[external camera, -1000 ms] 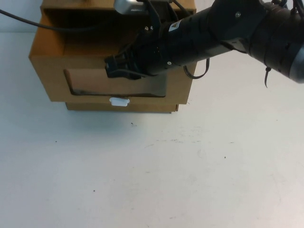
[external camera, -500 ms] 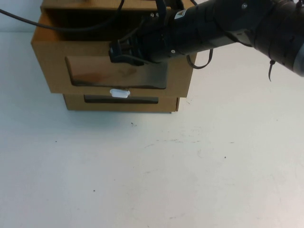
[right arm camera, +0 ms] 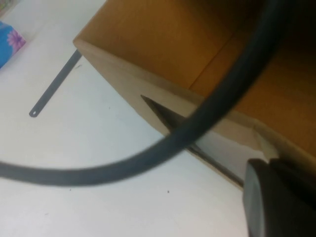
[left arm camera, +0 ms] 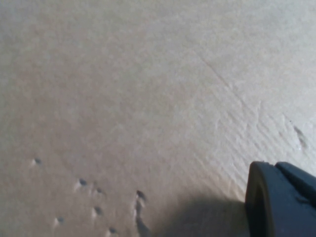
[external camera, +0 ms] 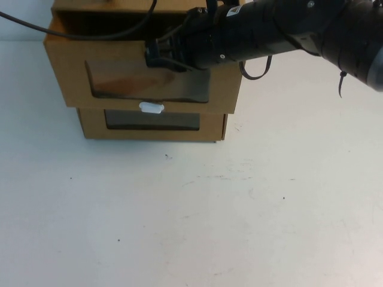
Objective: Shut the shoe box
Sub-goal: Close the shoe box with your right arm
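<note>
High view, shoe box: the brown corrugated cardboard drawer with the wide wavy-edged clear window (external camera: 143,78) is seen at the far edge of the table, stacked on the similar cardboard box with the neat rectangular window (external camera: 152,122).
Change: over the last second the drawer front has been pushed back, so that the lower box's window, hidden before, is now uncovered.
Small white tab (external camera: 151,107): it now lies above the lower box's window.
Meaning: closing is judged well under way, yet an open gap is still seen behind the drawer front.
Right gripper (external camera: 157,55): pressed against the drawer front's upper edge; whether released or clenched cannot be told.
Left gripper (left arm camera: 281,197): close above bare cardboard; state cannot be told.
</note>
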`<action>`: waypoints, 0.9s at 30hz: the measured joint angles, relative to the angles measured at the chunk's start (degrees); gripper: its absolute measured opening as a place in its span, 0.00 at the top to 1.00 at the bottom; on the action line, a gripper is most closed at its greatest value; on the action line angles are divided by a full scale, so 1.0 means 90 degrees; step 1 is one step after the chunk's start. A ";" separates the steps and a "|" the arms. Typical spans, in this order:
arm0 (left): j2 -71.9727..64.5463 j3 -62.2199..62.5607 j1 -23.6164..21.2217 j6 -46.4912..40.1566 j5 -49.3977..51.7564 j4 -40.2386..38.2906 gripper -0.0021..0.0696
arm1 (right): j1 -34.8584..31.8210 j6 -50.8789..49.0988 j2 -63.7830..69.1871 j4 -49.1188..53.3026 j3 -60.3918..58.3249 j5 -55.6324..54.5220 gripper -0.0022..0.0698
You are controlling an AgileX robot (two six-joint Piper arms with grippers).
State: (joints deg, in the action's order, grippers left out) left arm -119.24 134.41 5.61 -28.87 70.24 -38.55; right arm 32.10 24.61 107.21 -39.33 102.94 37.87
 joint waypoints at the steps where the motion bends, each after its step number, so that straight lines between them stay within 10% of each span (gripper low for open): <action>1: 0.0000 0.0000 0.0000 0.0000 0.0000 0.0000 0.98 | -0.0012 0.0000 0.0026 0.0000 0.0042 0.0000 0.99; 27: 0.0000 0.0000 0.0000 0.0000 0.0011 -0.0016 0.98 | -0.0384 0.0046 0.0941 -0.0107 0.1405 -0.0121 0.99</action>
State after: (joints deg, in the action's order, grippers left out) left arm -119.24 134.41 5.61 -28.87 70.33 -38.69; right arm 28.64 25.02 115.69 -40.30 115.59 36.78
